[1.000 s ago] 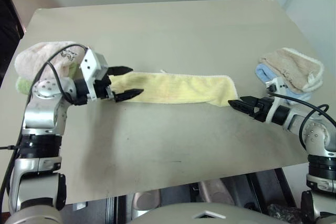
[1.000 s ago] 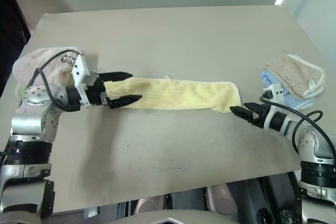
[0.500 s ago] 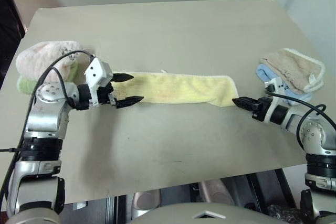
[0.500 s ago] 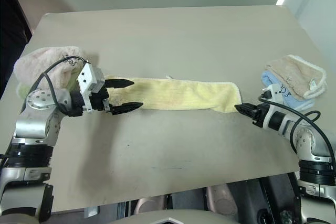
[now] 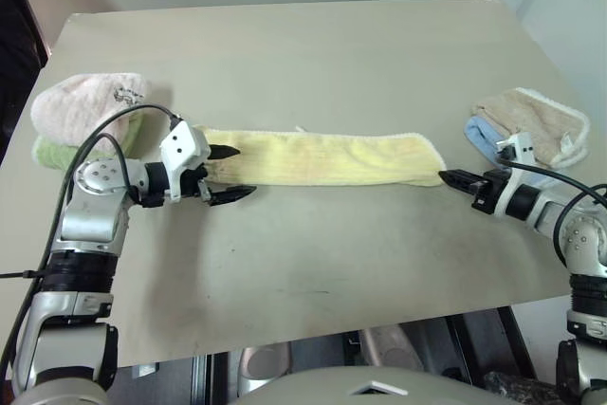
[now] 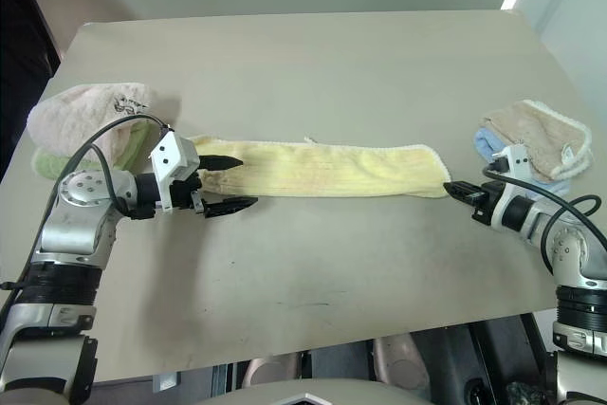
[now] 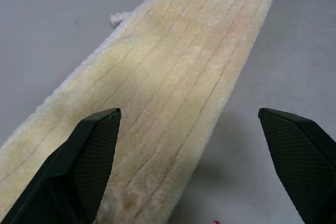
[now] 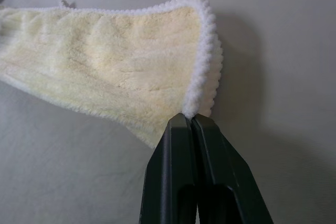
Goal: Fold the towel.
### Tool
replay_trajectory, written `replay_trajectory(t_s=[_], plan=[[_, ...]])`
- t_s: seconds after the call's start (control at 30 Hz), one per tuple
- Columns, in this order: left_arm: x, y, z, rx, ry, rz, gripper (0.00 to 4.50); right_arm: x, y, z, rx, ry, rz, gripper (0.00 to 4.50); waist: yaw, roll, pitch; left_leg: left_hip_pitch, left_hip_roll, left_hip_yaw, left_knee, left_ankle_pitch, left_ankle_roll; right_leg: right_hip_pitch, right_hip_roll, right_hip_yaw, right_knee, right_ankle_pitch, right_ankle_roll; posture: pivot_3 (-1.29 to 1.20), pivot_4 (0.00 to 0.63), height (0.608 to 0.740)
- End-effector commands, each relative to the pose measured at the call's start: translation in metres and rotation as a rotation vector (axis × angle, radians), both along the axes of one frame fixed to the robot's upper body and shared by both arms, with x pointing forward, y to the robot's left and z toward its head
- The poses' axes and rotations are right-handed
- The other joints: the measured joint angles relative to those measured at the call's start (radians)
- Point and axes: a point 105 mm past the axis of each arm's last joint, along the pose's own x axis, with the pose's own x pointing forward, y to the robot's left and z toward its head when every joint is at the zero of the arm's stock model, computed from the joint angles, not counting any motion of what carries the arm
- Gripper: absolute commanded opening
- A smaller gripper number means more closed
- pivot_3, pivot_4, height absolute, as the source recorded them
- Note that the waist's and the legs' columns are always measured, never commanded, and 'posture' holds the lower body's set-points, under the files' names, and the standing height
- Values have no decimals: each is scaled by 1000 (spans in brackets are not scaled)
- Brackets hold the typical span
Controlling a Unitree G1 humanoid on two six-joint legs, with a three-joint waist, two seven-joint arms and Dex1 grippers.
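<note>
Pink towel (image 5: 85, 101) stacked on a green one (image 5: 47, 152) at the table's (image 5: 313, 45) left edge. Left gripper (image 5: 230, 174) spread wide, one finger over the towel's (image 5: 322, 158) left end and one off it, nothing held. The towel lies flat as a long strip across the table's middle, already folded lengthwise. Right gripper (image 8: 195, 124) pinched closed on the towel's right end hem. Beige towel (image 5: 526, 120) on blue cloth (image 5: 482, 132) near the right edge. Judgement: partway; the left end is ungrasped and the next fold is still ahead.
</note>
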Motion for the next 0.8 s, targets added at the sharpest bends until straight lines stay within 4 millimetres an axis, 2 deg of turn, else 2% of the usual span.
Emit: replay_trajectory(t_s=[0.03,0.17,0.27,0.4,0.63,0.8], plan=[[3,-2,10,3,-46,-14,4500,3,-5,17,-22,-67,-9,40,0,0,0,0,0,0,0,0,0,0,0,0,0,0,0,0,150,740],[2,-1,10,4,-46,-14,4500,-3,9,20,-4,-65,47,40,0,0,0,0,0,0,0,0,0,0,0,0,0,0,0,0,150,740],[1,0,10,4,-45,-14,4500,-10,15,22,28,-31,78,606,0,0,0,0,-1,0,0,0,0,0,0,0,0,0,0,0,150,740],[-1,0,9,1,-43,-16,4500,-13,10,24,14,-24,55,1986,0,0,0,0,-2,0,0,0,0,0,0,0,0,-1,1,0,150,740],[-4,-2,7,-4,-40,-19,4500,-12,-12,25,0,-13,-42,4383,0,0,0,0,-2,0,0,0,0,0,0,0,0,-1,1,0,150,740],[-3,-3,8,-8,-42,-22,4500,-17,-25,29,31,15,-129,4484,0,0,0,0,-2,0,-1,0,0,0,0,0,0,-2,1,0,150,740]])
